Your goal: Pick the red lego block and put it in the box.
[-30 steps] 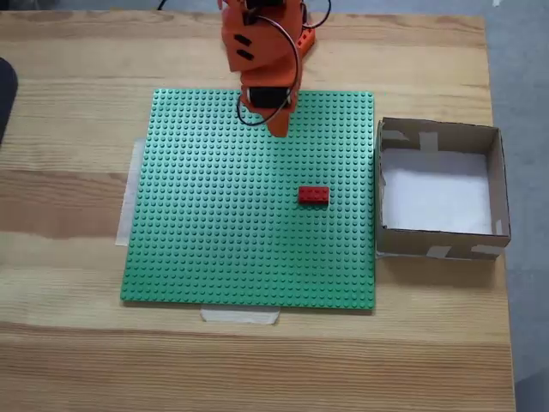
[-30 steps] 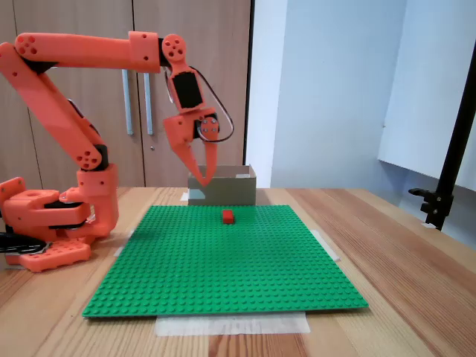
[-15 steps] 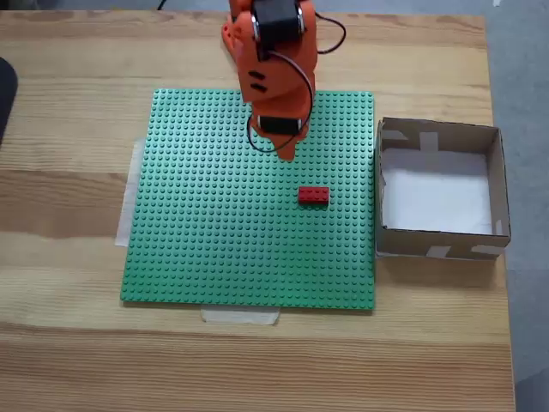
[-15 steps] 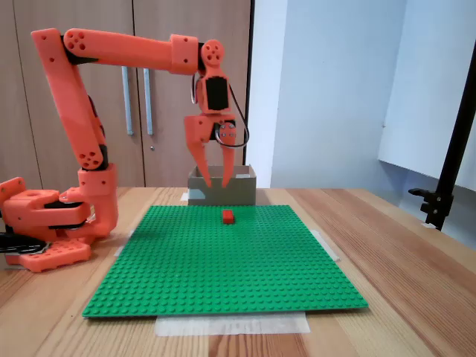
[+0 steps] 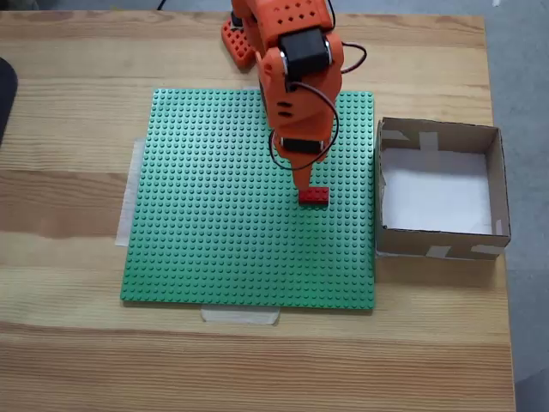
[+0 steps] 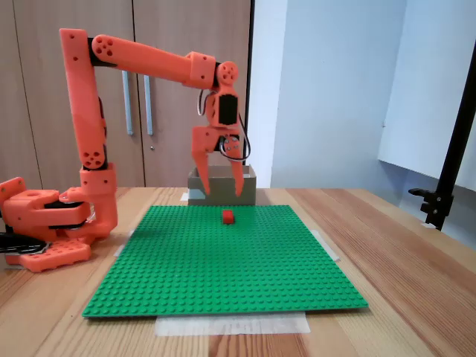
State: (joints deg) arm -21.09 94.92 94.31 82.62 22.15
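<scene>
An orange robot arm (image 6: 82, 134) is standing at the left of the low fixed view, its base sitting on the wooden table (image 6: 416, 268) beside a green studded baseplate (image 6: 223, 260), and its upper links are reaching rightward over the plate. At the end of that reach the gripper (image 6: 221, 192) is hanging with its tips pointing down and its two fingers spread wide, holding nothing, above the plate and short of the brick's level.

Just below it, the red lego block (image 6: 227, 216) is lying flat on the baseplate, right of the plate's centre in the view from above, where the gripper (image 5: 305, 182) is appearing directly beside the block (image 5: 314, 196), at its upper-left edge. Whether the brick is pressed onto the studs or merely resting on them cannot be told.

The brick is looking small, light, rigid and smooth-sided, so it is likely calling for a firm pinch across its two long side walls, near the middle, to keep it from twisting or slipping out.

Farther right, the box (image 5: 494, 184) is sitting open-topped against the plate's right edge, its white floor bare, and the block is not yet inside.
</scene>
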